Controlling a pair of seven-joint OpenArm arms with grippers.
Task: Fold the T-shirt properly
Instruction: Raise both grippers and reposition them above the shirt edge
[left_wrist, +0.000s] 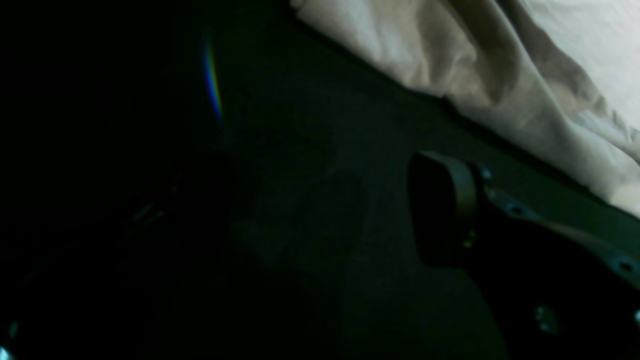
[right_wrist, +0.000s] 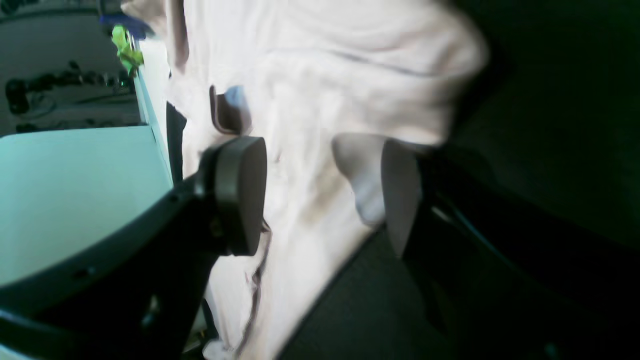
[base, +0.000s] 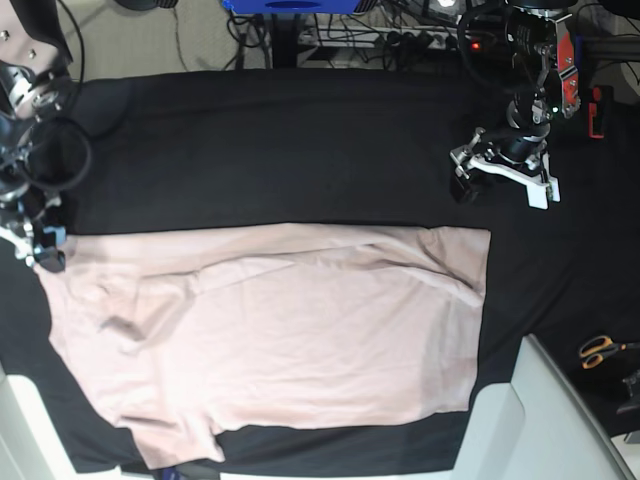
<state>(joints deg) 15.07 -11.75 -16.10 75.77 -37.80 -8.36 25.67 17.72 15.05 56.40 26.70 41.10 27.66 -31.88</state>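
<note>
T-shirt (base: 290, 340) lies spread on the black table cover (base: 300, 150), pale pink, long axis running left-right in the base view, partly folded: a lengthwise fold ridge runs across its upper part, and a sleeve sticks out at the lower left. Light wrinkles toward the left end. Left gripper (base: 500, 175) sits over bare cover near the shirt's upper-right corner, apart from the fabric, jaws spread, nothing between them; the left wrist view shows one dark pad (left_wrist: 440, 210) above the cover with the shirt edge (left_wrist: 500, 75) beyond it. Right gripper (base: 35, 245) is at the shirt's upper-left corner at the table's left side. In the right wrist view its two fingers (right_wrist: 240, 195) stand apart with pink fabric (right_wrist: 320, 100) showing between and behind them; the frame is blurred, so can't tell whether cloth is actually pinched or just lying in the gap. Orange-handled scissors (base: 600, 350) lie on the cover at the far right, well apart from the shirt.
</note>
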